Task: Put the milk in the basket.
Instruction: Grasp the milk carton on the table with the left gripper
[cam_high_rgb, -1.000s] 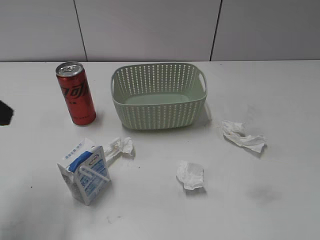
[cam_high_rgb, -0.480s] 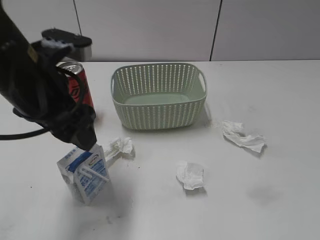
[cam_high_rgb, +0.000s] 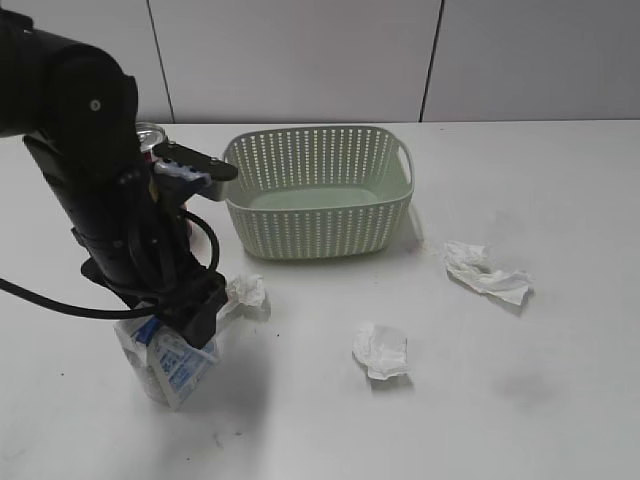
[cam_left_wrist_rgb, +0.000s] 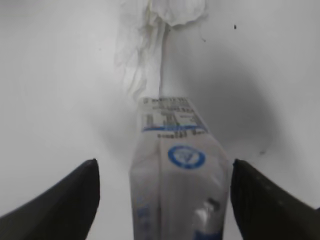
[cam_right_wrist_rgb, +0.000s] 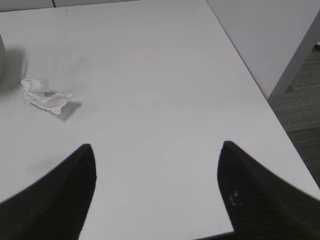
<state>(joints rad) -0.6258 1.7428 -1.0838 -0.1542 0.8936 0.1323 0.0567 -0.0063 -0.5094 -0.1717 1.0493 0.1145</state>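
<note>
The milk (cam_high_rgb: 172, 368) is a small white carton with blue print, standing at the front left of the table. It also shows in the left wrist view (cam_left_wrist_rgb: 177, 185), between the two fingers. My left gripper (cam_left_wrist_rgb: 162, 167) is open and straddles the carton's top, with gaps on both sides; in the exterior view it (cam_high_rgb: 185, 318) sits right over the carton. The pale green basket (cam_high_rgb: 318, 232) stands empty at the back middle. My right gripper (cam_right_wrist_rgb: 157, 152) is open and empty over bare table near the right edge; it does not show in the exterior view.
A red soda can (cam_high_rgb: 152, 135) stands behind my left arm, mostly hidden. Crumpled tissues lie by the carton (cam_high_rgb: 245, 291), at front centre (cam_high_rgb: 381, 350) and at right (cam_high_rgb: 485, 272), the last also in the right wrist view (cam_right_wrist_rgb: 46, 96). The table edge (cam_right_wrist_rgb: 260, 100) runs along the right.
My left arm has come in from the left and lowered, so its open fingers now straddle the milk carton. The carton, basket and tissues have not moved.
</note>
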